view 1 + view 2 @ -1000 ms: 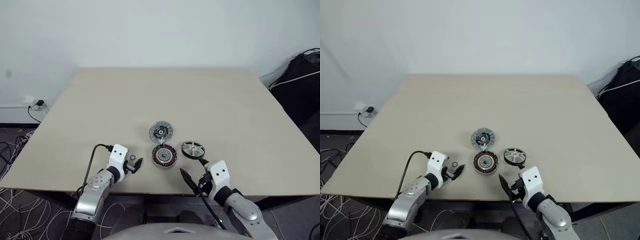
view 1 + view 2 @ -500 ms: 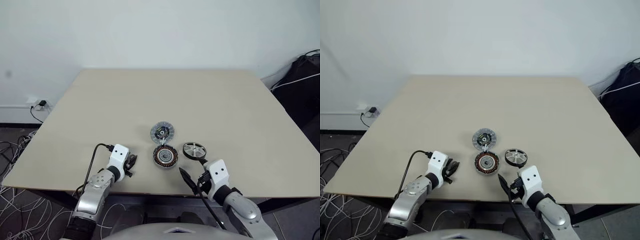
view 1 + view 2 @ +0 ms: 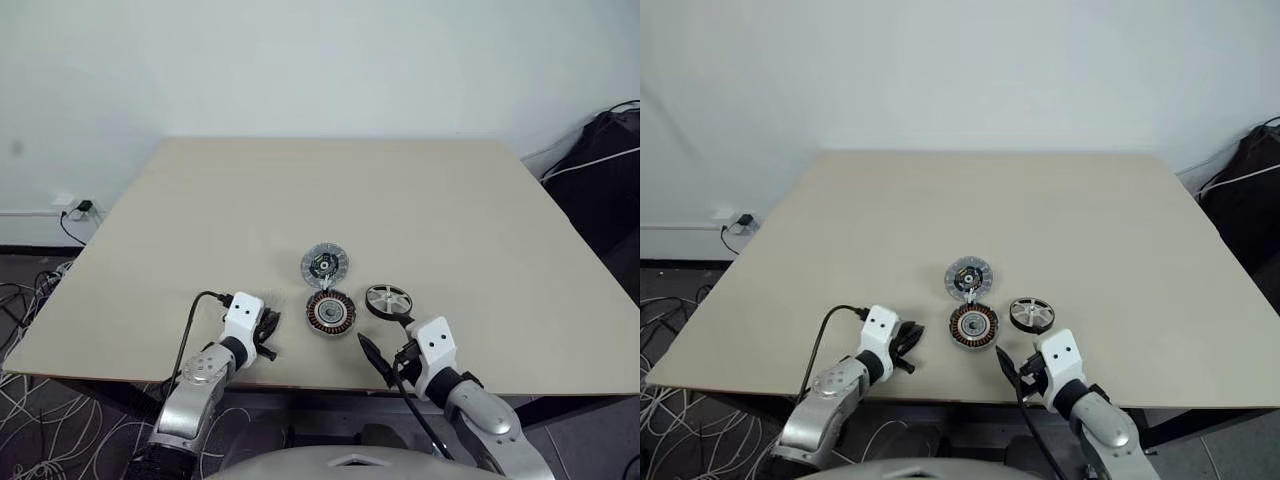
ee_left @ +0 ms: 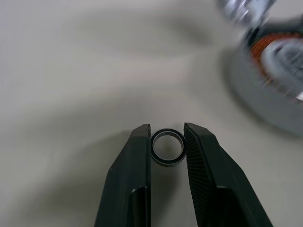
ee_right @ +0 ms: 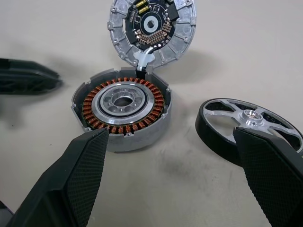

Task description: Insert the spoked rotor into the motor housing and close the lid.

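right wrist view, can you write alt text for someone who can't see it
A round motor housing with copper windings around a silver centre sits on a beige table, framed by the right gripper's two wide-open black fingers. A silver lid stands tilted up behind it, joined by a short white wire, and a black-rimmed spoked rotor lies beside it, apart.

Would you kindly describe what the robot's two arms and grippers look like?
Both forearms are silver-grey, ending in white wrist blocks marked with small dark dots. The left gripper and right gripper each have two black, finely textured fingers. A black cable loops into the left wrist.
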`<action>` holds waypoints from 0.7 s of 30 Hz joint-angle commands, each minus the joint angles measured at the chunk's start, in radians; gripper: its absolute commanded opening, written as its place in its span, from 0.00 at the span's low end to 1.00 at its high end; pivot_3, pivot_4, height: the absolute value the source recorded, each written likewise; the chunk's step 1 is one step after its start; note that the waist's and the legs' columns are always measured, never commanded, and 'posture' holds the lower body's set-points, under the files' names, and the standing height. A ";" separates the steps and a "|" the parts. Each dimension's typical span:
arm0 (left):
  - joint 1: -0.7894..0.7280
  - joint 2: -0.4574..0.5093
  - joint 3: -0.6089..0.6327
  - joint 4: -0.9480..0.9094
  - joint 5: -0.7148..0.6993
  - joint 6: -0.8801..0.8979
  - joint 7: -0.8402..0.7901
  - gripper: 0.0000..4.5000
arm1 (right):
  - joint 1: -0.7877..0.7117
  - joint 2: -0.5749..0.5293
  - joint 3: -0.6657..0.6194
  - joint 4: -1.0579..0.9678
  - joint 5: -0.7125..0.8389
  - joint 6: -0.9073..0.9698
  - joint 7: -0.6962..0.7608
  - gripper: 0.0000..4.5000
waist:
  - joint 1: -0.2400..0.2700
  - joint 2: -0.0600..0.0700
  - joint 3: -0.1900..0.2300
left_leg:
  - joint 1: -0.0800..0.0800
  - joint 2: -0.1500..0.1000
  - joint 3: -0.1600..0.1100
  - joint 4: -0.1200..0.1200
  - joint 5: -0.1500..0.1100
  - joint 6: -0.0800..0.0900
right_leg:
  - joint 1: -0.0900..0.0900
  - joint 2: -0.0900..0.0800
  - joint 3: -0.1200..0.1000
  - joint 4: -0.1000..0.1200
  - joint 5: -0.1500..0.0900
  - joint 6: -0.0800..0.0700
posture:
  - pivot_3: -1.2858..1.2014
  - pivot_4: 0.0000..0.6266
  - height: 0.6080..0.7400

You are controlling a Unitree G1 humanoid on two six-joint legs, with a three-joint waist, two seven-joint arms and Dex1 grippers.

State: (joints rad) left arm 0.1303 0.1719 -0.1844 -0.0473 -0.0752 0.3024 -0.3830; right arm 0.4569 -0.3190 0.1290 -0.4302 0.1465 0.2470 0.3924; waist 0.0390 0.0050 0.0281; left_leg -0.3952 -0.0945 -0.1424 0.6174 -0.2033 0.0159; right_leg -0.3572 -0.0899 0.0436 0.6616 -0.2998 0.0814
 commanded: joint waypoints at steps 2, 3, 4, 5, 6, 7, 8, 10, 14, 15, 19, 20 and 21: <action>-0.062 -0.030 -0.049 -0.056 -0.026 -0.002 -0.043 0.15 | -0.014 0.006 -0.004 -0.004 0.003 -0.026 0.002 1.00 | -0.001 0.000 0.000 | 0.000 0.000 0.000 0.000 0.000 0.000 | 0.000 0.000 0.000 0.000 0.000 0.000 | 0.52 0.00 1.00; -0.073 -0.036 -0.064 -0.051 -0.027 -0.002 -0.054 0.15 | -0.014 0.008 -0.004 -0.003 0.002 -0.027 0.002 1.00 | -0.001 0.000 0.000 | 0.000 0.000 0.000 0.000 0.000 0.000 | 0.000 0.000 0.000 0.000 0.000 0.000 | 0.52 0.00 1.00; -0.086 -0.042 -0.079 -0.042 -0.027 -0.003 -0.065 0.15 | -0.013 0.009 -0.003 -0.002 0.001 -0.030 0.001 1.00 | -0.002 0.000 0.000 | 0.000 0.000 0.000 0.000 0.000 0.000 | 0.000 0.001 0.000 0.000 0.000 0.000 | 0.52 0.00 1.00; -0.098 -0.047 -0.091 -0.034 -0.027 -0.003 -0.073 0.15 | -0.011 0.011 -0.002 -0.001 0.000 -0.032 0.000 1.00 | -0.002 -0.001 0.001 | 0.000 0.000 0.000 0.000 0.000 0.000 | -0.001 0.001 0.000 0.000 0.000 0.000 | 0.52 0.00 1.00; -0.105 -0.049 -0.096 -0.029 -0.028 -0.003 -0.077 0.15 | -0.011 0.012 -0.002 0.000 -0.001 -0.033 -0.001 1.00 | -0.002 -0.001 0.001 | 0.000 0.000 0.000 0.000 0.000 0.000 | -0.001 0.002 0.000 0.000 0.000 0.000 | 0.52 0.00 1.00; -0.116 -0.053 -0.105 -0.021 -0.029 0.000 -0.087 0.15 | -0.008 0.013 -0.002 0.000 -0.002 -0.036 -0.002 1.00 | -0.002 -0.001 0.001 | 0.000 0.000 0.000 0.000 0.000 0.000 | -0.001 0.003 0.000 0.000 0.000 0.000 | 0.52 0.00 1.00; -0.122 -0.056 -0.111 -0.015 -0.030 0.002 -0.094 0.15 | -0.006 0.014 -0.002 0.000 -0.002 -0.038 -0.002 1.00 | -0.002 -0.001 0.001 | 0.000 0.000 0.000 0.000 0.000 0.000 | -0.001 0.004 0.000 0.000 0.000 0.000 | 0.52 0.00 1.00; -0.143 -0.058 -0.130 0.002 -0.028 0.005 -0.112 0.15 | -0.001 0.018 -0.004 0.001 -0.004 -0.042 -0.004 1.00 | -0.002 -0.001 0.001 | 0.000 0.000 0.000 0.000 0.000 0.000 | -0.001 0.006 0.000 0.000 0.000 0.000 | 0.52 0.00 1.00; -0.182 -0.063 -0.155 0.043 -0.021 0.009 -0.134 0.15 | 0.005 0.022 -0.005 0.001 -0.006 -0.050 -0.010 1.00 | -0.002 -0.001 0.001 | 0.000 0.000 0.000 0.000 0.000 0.000 | 0.000 0.006 0.000 0.000 0.000 0.000 | 0.52 0.00 1.00; -0.191 -0.065 -0.159 0.055 -0.021 0.010 -0.139 0.15 | 0.006 0.023 -0.006 0.000 -0.006 -0.051 -0.012 1.00 | -0.002 -0.001 0.001 | 0.000 0.000 0.000 0.000 0.000 0.000 | 0.000 0.006 0.000 0.000 0.000 0.000 | 0.52 0.00 1.00; -0.215 -0.065 -0.174 0.093 -0.011 0.007 -0.148 0.15 | 0.009 0.026 -0.005 -0.008 -0.007 -0.049 -0.019 1.00 | -0.002 -0.001 0.001 | 0.000 0.000 0.000 0.000 0.000 0.000 | -0.001 0.006 0.001 0.000 0.000 0.000 | 0.52 0.00 1.00; -0.218 -0.064 -0.178 0.101 -0.007 0.006 -0.150 0.15 | 0.009 0.027 -0.005 -0.013 -0.007 -0.047 -0.022 1.00 | -0.002 -0.001 0.001 | 0.000 0.000 0.000 0.000 0.000 0.000 | -0.001 0.006 0.001 0.000 0.000 0.000 | 0.52 0.00 1.00; -0.220 -0.063 -0.181 0.108 -0.004 0.005 -0.151 0.15 | 0.010 0.028 -0.005 -0.018 -0.007 -0.044 -0.024 1.00 | -0.002 -0.001 0.001 | 0.000 0.000 0.000 0.000 0.000 0.000 | -0.001 0.006 0.001 0.000 0.000 0.000 | 0.52 0.00 1.00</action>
State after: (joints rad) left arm -0.0706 0.1157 -0.3587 0.0597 -0.0874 0.3178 -0.5254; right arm 0.4756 -0.2964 0.1298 -0.4097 0.1390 0.2197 0.3718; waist 0.0374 0.0040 0.0287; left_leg -0.3953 -0.0942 -0.1422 0.6177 -0.2032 0.0160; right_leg -0.3577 -0.0838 0.0442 0.6616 -0.2995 0.0819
